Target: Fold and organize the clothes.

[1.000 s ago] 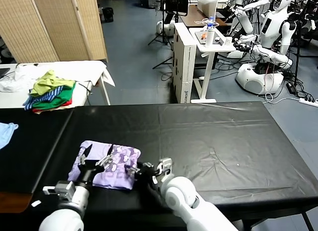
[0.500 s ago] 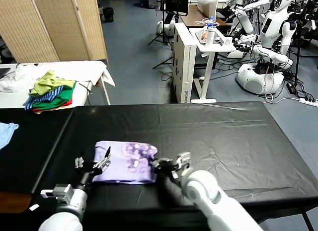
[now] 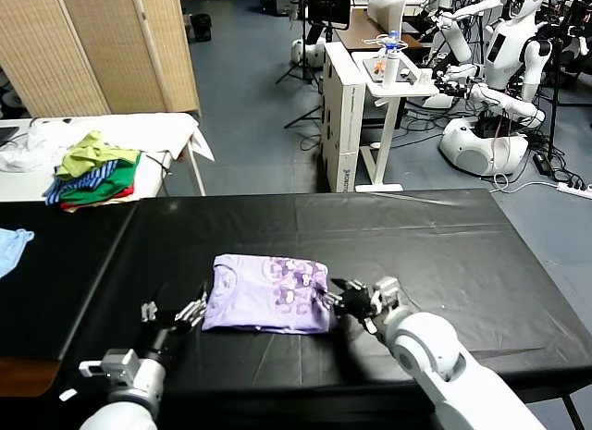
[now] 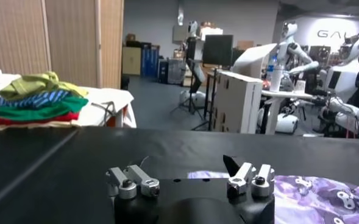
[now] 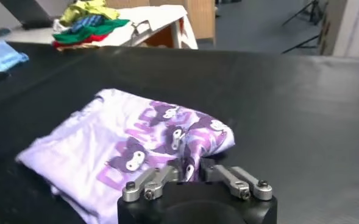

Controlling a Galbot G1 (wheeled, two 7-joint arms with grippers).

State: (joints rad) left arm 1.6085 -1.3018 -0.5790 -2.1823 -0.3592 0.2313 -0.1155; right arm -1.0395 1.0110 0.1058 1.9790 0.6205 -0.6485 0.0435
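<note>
Both claws low (left [image 3: 176, 312] agape)

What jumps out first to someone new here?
The folded lavender T-shirt with its purple print, lying on the black table near the front edge. The right gripper is at its right edge, cloth between the jaws; the left gripper, jaws open, sits just off its left edge. Farther left, a clothes pile on a white table.

Folded lavender T-shirt [image 3: 268, 294], print up
</note>
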